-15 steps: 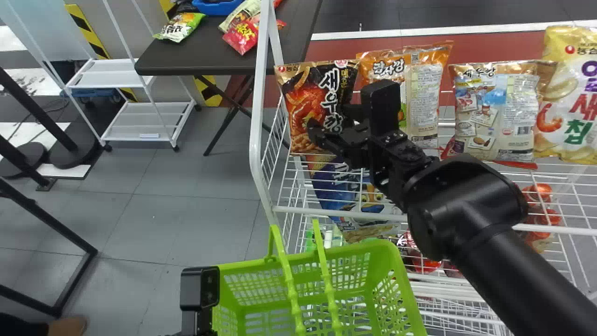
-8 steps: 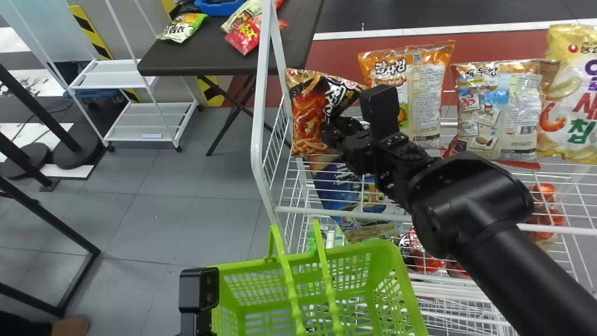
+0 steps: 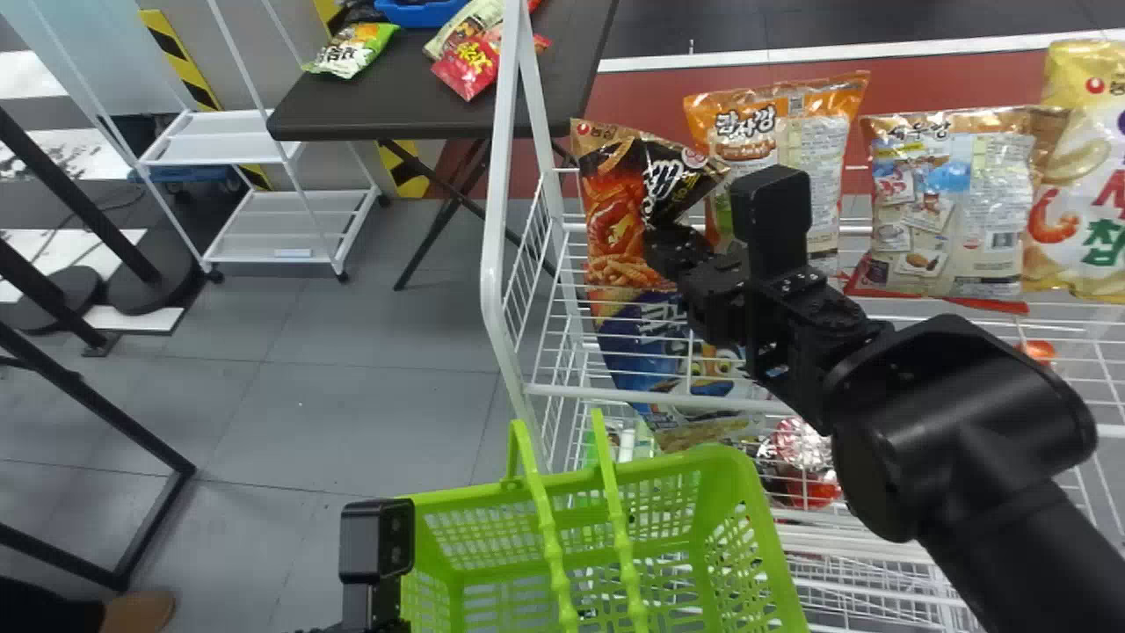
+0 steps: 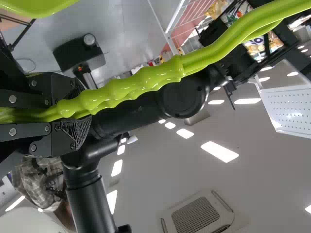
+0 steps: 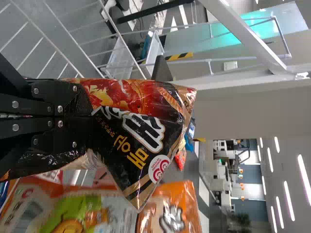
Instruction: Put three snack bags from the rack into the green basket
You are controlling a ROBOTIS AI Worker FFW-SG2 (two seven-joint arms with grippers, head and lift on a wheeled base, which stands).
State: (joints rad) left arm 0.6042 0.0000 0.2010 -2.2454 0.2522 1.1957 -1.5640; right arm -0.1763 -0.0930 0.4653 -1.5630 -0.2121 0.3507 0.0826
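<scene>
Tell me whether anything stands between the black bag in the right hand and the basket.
Yes: the white front rail runs between the bag and the basket, and the handles, held by the left hand, cross the basket's opening. The bag probably has to go over the rail and in beside the handles.

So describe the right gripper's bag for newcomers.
Beyond the green basket, find the white rack; at its left end the right gripper pinches a snack bag. It's black and red, unlike the orange bag beside it or blue bag below.
</scene>
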